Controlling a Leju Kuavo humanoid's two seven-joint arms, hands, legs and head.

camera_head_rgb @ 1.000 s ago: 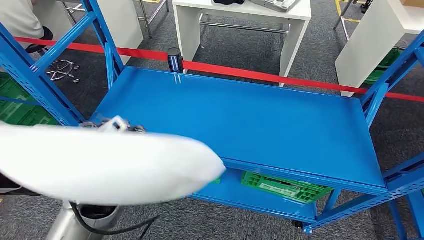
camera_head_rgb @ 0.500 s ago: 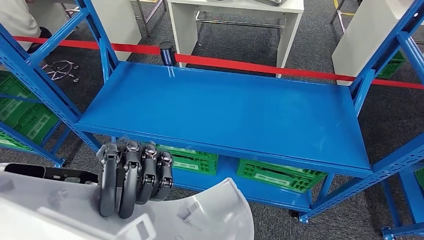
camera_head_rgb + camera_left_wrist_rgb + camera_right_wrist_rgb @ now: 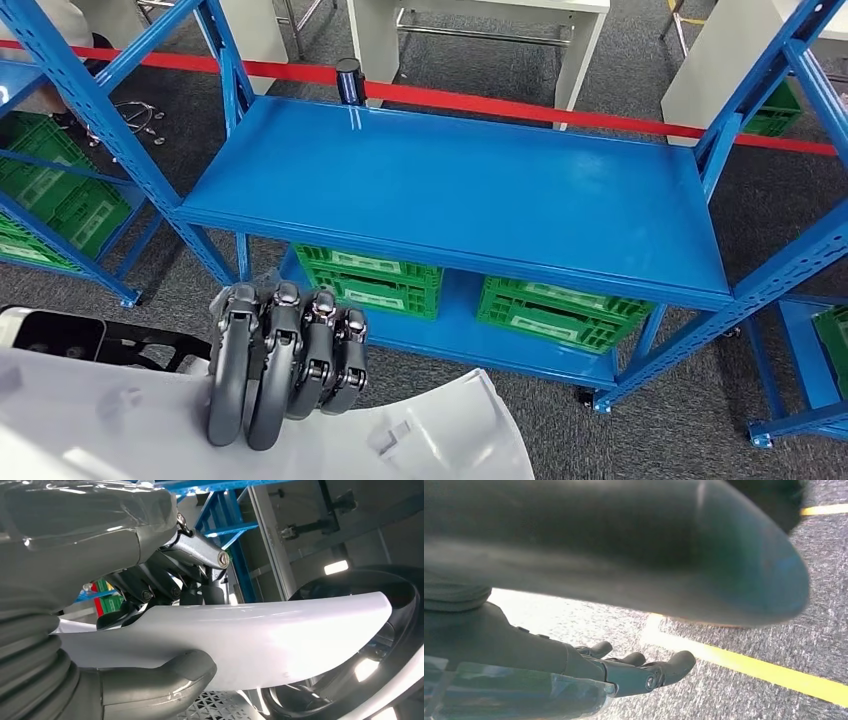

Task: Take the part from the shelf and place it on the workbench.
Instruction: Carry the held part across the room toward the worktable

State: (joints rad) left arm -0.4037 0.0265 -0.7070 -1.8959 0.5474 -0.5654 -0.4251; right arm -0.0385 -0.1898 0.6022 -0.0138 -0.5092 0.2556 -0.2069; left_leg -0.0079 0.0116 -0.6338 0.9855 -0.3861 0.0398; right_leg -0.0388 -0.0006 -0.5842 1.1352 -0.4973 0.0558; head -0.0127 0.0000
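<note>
The left hand (image 3: 285,365) is seen low in the head view, its dark fingers (image 3: 262,375) curled over the upper edge of the white part (image 3: 430,445), which is thereby held clear of the shelf (image 3: 450,190). In the left wrist view the same grasp is shown from behind: the grey thumb (image 3: 165,682) is pressed against one face of the part (image 3: 260,640) and the fingers (image 3: 150,587) are closed on the opposite face, so that the curved white panel is clamped between them. The part is extended away from the hand to a rounded end. Beyond the fingertips, the blue shelf is seen with its upper board bare, and green crates (image 3: 370,280) are stored on the board beneath it, just past the hand. A red barrier tape (image 3: 560,110) is stretched behind the shelf, well away from the hand, with white furniture (image 3: 470,40) further back. In the right wrist view the right hand (image 3: 624,672) is shown over grey carpet (image 3: 814,635) marked with a yellow line (image 3: 764,667); its fingers (image 3: 671,665) are extended and apart, and nothing is held in it.
</note>
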